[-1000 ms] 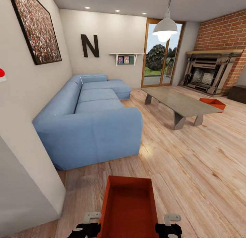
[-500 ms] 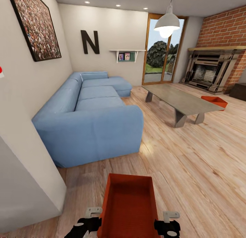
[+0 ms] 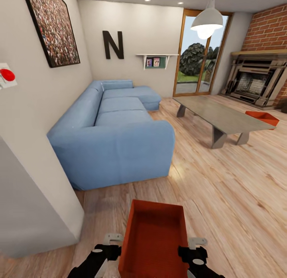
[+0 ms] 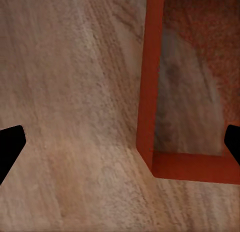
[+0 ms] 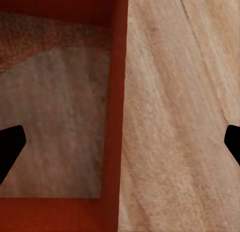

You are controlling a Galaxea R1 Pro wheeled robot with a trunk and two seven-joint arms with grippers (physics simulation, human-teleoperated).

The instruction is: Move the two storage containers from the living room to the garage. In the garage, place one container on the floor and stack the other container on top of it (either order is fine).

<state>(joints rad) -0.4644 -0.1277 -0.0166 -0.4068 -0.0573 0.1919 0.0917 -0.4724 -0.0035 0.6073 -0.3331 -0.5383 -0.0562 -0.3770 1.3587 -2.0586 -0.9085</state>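
- Sitting between the two claws, the near storage container is low in the head view, its long axis pointing away from the robot toward the blue sofa.
- Left claw flanks the bin's left long wall and right claw the right one; both arms look equally near, one per side.
- In the left wrist view the claw's dark fingertips are spread wide, with the container's wall and corner between them; that claw is released.
- The right wrist view matches: tips far apart, the bin's wall between them, nothing pinched.
- Whether the bin rests on the wood-plank floor or is pressed up between the arms, I cannot tell.
- The second storage container lies well apart, on the floor just beyond the grey low desk, toward the fireplace.
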